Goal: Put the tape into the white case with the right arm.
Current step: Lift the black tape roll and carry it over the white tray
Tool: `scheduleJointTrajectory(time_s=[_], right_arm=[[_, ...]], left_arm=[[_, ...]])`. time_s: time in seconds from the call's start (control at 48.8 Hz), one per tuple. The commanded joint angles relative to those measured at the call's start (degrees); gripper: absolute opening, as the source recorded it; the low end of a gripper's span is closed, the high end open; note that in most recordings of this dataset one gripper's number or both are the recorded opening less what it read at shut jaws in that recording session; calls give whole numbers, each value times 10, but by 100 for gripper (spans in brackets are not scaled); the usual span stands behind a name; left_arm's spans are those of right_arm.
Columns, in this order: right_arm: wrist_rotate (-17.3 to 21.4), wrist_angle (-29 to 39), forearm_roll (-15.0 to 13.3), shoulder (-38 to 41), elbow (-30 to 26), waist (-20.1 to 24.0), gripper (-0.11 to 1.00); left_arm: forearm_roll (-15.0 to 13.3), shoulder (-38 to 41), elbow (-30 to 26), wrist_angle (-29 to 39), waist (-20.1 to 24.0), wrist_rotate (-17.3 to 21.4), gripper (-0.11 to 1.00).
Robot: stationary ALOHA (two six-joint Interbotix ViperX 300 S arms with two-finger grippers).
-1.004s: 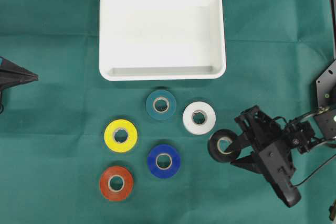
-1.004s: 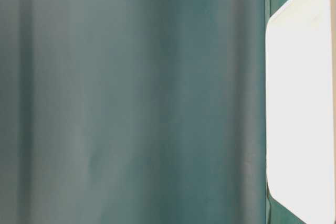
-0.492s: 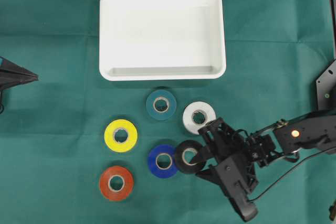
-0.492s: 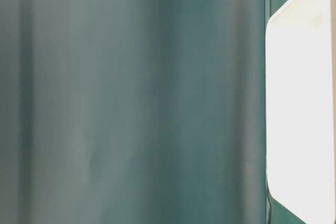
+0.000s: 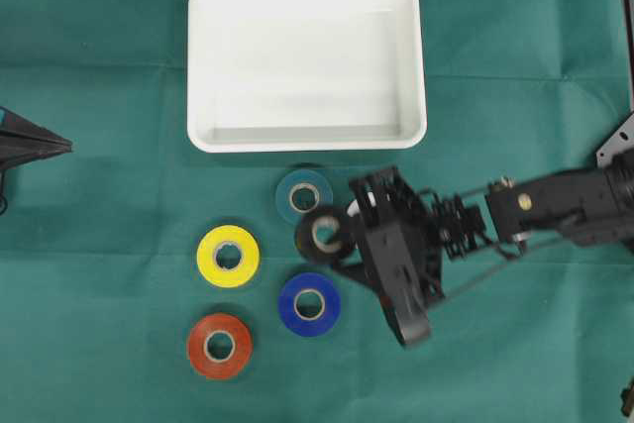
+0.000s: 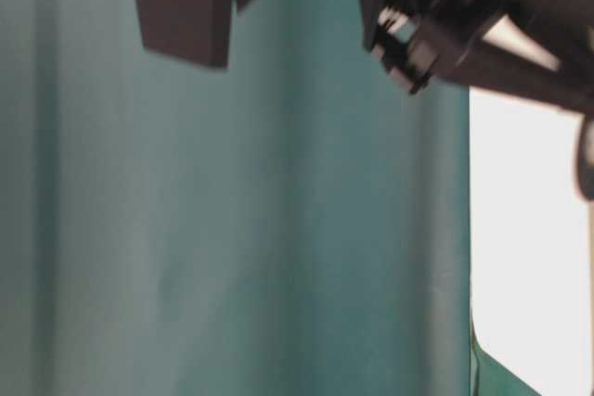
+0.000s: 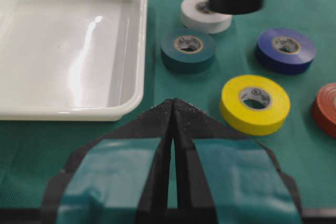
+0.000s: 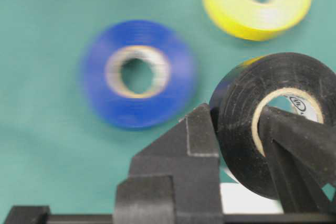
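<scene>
The black tape (image 5: 322,234) hangs above the cloth between the teal roll (image 5: 303,195) and the white roll (image 7: 206,14), just below the white case (image 5: 307,56). My right gripper (image 5: 334,237) is shut on it, with one finger outside the roll's wall and the other through its hole, as the right wrist view shows on the black tape (image 8: 283,72). The white case (image 7: 68,51) holds nothing. My left gripper (image 5: 40,145) rests shut at the far left edge, its teal-patched fingers (image 7: 157,124) pressed together.
Yellow (image 5: 228,256), blue (image 5: 309,304) and red (image 5: 219,346) rolls lie on the green cloth in front of the case. The right arm's black body (image 5: 401,255) covers most of the white roll from overhead. Blurred dark arm parts (image 6: 445,16) cross the table-level view.
The right arm has carried the black tape left and towards the case, from right of the white roll to a spot between the teal and white rolls. The left arm has stayed still.
</scene>
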Motion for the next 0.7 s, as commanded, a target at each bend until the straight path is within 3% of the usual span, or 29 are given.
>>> scheduleJointTrajectory(time_s=[0.0, 0.676], right_arm=[[1, -4, 1, -8, -15, -25, 2], [1, -9, 1, 15, -19, -178, 2]], left_arm=[[0, 8, -5, -4, 1, -1, 0], [1, 8, -4, -5, 1, -1, 0]])
